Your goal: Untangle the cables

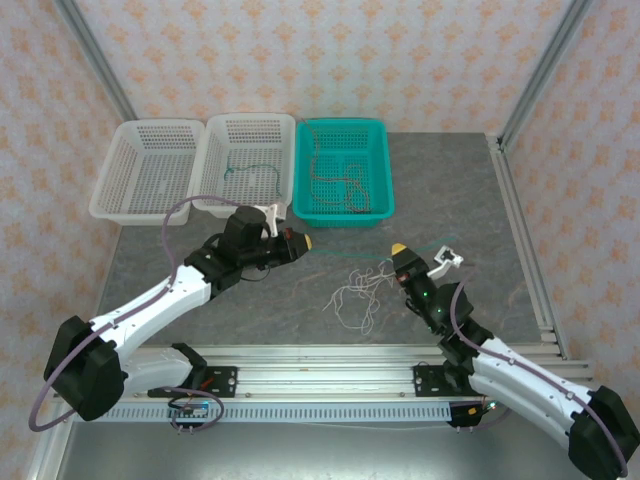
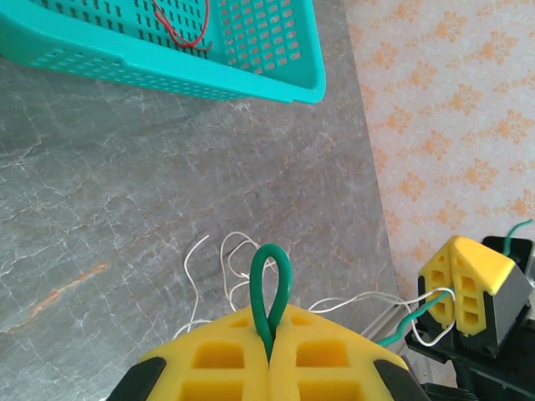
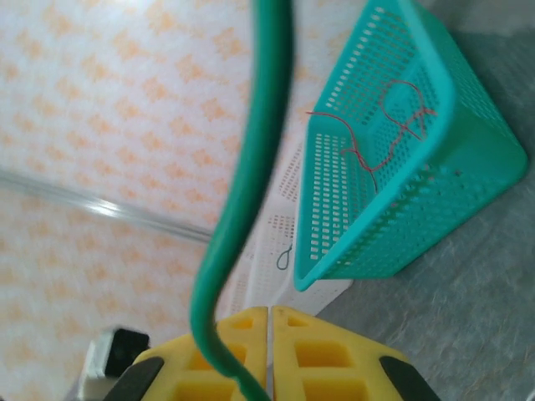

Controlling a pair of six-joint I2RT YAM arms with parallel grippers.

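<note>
Left end effector (image 2: 270, 334) is clamped shut on a loop of green cable (image 2: 269, 288). Right end effector (image 3: 269, 334) is likewise closed on the same cable, which is strung between them above the worktop (image 1: 480, 200).

Beneath it, near centre, lies a tangle of white cables (image 1: 358, 297); their number is unclear.

Far side, three baskets:
- The teal basket (image 1: 340, 216) holds one reddish-brown cable (image 1: 335, 180).
- The middle white basket (image 1: 250, 120) holds a second green cable (image 1: 250, 178).
- Another white basket (image 1: 150, 124) sits to its left.

Judgement: roughly half sorted. The held green cable is not yet binned, and the white tangle remains.
</note>
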